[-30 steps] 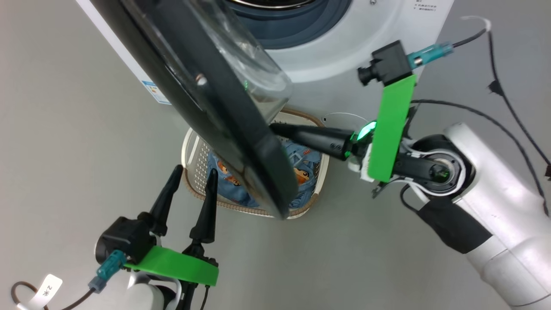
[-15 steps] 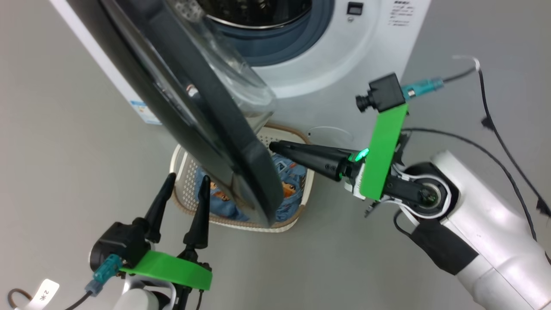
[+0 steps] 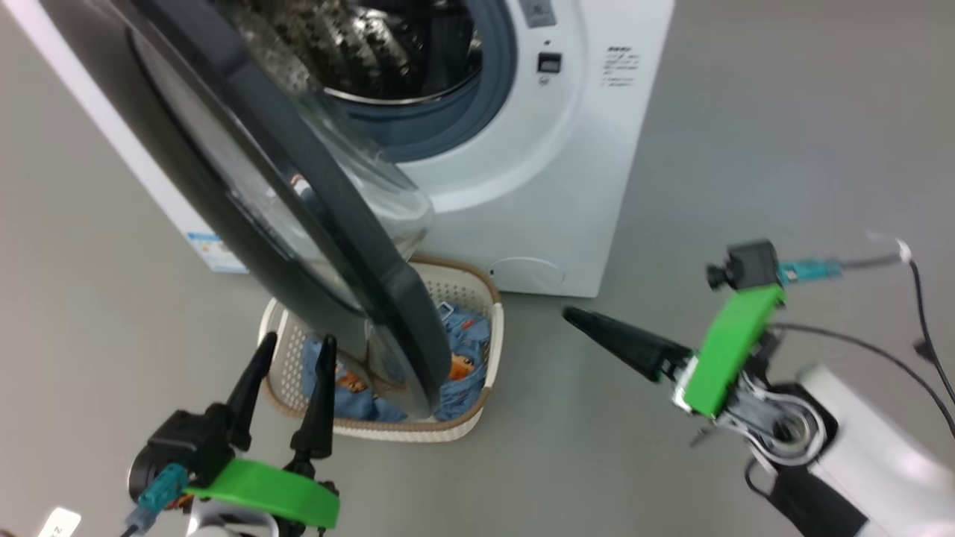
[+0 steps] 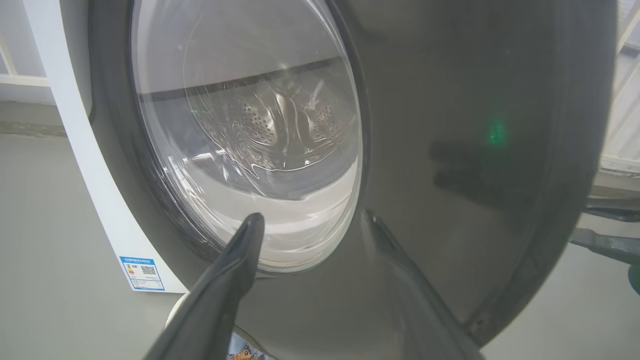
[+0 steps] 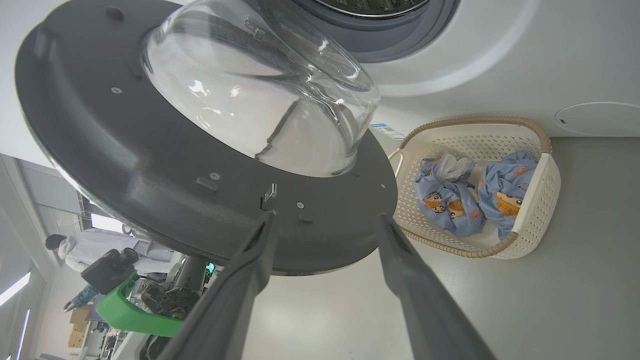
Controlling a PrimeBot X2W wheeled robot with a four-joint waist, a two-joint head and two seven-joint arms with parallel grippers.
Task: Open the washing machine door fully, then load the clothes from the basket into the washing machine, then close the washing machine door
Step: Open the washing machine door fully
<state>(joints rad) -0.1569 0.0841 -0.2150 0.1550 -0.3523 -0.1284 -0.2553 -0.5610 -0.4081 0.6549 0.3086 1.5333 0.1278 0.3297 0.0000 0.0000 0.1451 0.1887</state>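
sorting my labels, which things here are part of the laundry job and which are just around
Part of the job: washing machine, its door, basket, clothes in the basket.
Just around: label sticker on the machine's side, person in a white coat in the background.

Head camera looks down at the washing machine door (image 3: pixel 395 313); wrist cameras face it closely (opposite sides).

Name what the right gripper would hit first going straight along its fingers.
The right gripper would probably meet the inner face of the large round black-rimmed washing machine door; depth is unclear.
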